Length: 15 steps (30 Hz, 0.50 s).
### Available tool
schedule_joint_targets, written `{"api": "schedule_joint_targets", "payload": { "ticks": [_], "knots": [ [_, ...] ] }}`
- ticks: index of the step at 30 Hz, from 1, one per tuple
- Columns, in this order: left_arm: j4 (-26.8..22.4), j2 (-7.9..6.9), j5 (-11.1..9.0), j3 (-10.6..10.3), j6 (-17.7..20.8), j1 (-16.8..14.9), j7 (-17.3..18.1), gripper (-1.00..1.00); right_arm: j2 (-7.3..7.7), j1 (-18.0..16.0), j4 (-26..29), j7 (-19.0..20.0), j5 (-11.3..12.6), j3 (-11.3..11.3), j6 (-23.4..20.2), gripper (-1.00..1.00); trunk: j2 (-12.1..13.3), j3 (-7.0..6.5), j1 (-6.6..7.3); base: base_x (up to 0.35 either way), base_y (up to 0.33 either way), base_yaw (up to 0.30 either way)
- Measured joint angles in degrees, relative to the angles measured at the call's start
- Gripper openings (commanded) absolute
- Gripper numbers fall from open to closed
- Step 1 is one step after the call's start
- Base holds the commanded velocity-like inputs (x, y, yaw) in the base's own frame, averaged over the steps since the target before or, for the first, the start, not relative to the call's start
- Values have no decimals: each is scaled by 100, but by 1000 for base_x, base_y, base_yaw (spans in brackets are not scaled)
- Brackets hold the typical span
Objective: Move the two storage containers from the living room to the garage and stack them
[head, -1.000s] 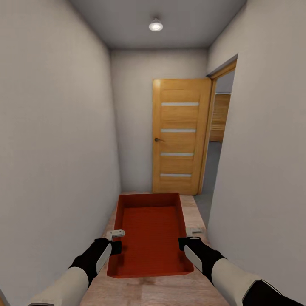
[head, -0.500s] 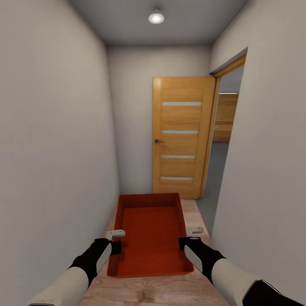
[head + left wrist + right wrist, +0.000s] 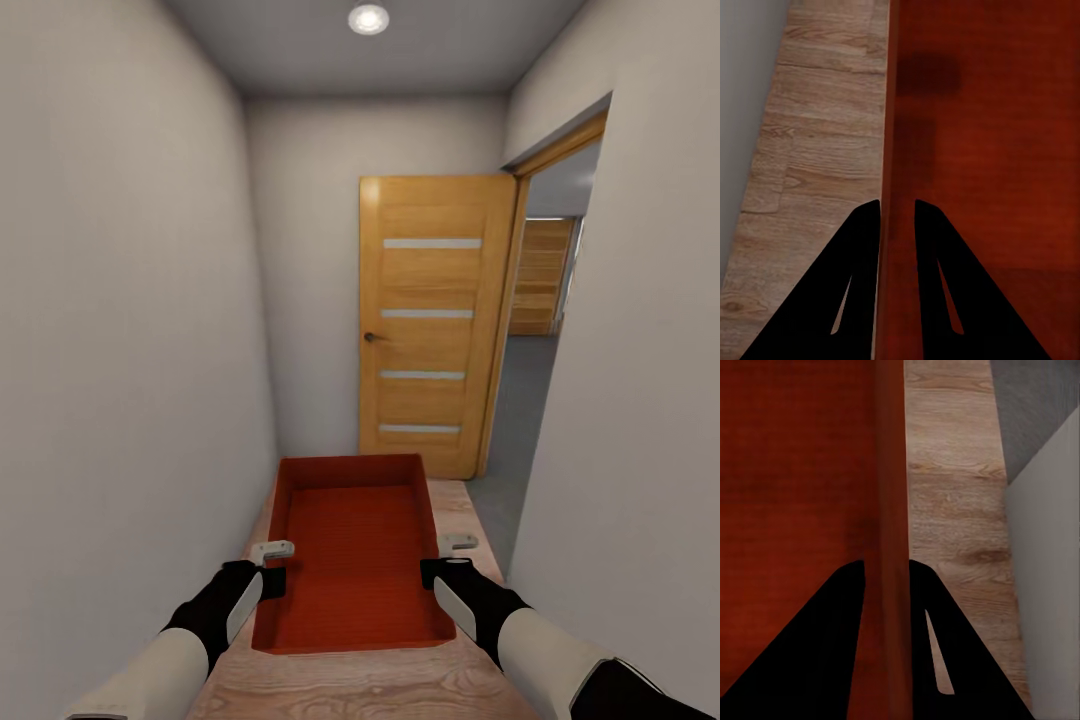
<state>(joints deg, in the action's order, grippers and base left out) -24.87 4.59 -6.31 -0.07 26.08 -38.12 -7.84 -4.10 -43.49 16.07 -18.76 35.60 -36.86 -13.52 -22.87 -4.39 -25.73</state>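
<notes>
Nearest to me, the left claw (image 3: 268, 566) pinches the bin's (image 3: 352, 560) left long wall and the right claw (image 3: 452, 560) pinches its right long wall, each with one finger inside and one outside; the wrist views show the walls (image 3: 897, 150) (image 3: 891, 495) running straight out from between the fingers. The orange-red bin hangs level between the two claws, above the wood plank floor (image 3: 450, 500), and it is empty: only its ribbed bottom shows. Beyond the far end of the bin stands a wooden door (image 3: 432, 320) swung open, and off past the right claw an opening (image 3: 535, 380) leads onto grey floor. The corridor walls sit near both arms, so I judge the risk is in the turn toward that opening: a far corner of the bin could catch the door or the wall edge, twist the bin in the pinch and slip a wall out of one claw.
</notes>
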Motion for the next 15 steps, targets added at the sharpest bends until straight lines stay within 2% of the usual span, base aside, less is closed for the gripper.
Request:
{"api": "schedule_joint_targets", "payload": {
  "ticks": [15],
  "knots": [
    [0, 0, 0, 0, 0, 0, 0, -100, 0, 0, 0, 0, -1, 0, 0, -100, 0, 0, 0, 325, 0, 0]
  ]
}}
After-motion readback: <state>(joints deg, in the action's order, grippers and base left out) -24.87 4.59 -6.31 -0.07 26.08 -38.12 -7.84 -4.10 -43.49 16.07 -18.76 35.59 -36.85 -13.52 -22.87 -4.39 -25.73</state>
